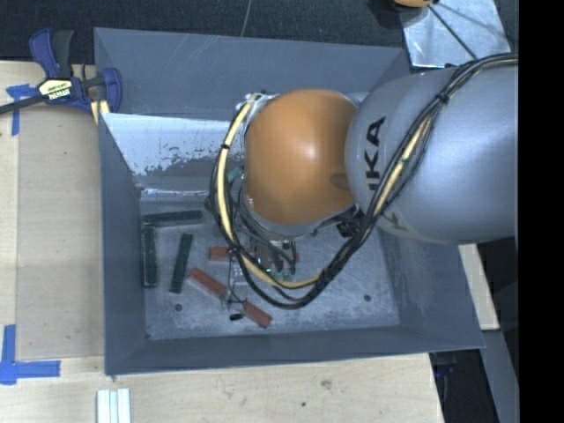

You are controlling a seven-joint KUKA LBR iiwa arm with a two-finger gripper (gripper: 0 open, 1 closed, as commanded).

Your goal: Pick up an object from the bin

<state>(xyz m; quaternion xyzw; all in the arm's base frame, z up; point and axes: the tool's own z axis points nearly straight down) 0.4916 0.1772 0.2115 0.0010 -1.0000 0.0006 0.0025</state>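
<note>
My gripper (234, 300) reaches down below the orange dome to the bin floor, left of centre near the front. Its tip stands between two red-brown flat bars: one (207, 281) just to its left, lying slantwise, and another (256, 315) just to its right and in front. A third, short red-brown piece (218, 254) lies a little behind the tip. Whether the tip touches any of them is hidden.
Three dark green bars lie on the left of the floor: one crosswise (174, 218), one upright along the left side (149, 256), one slanted (181, 263). The arm, dome and cables cover the bin's middle and right.
</note>
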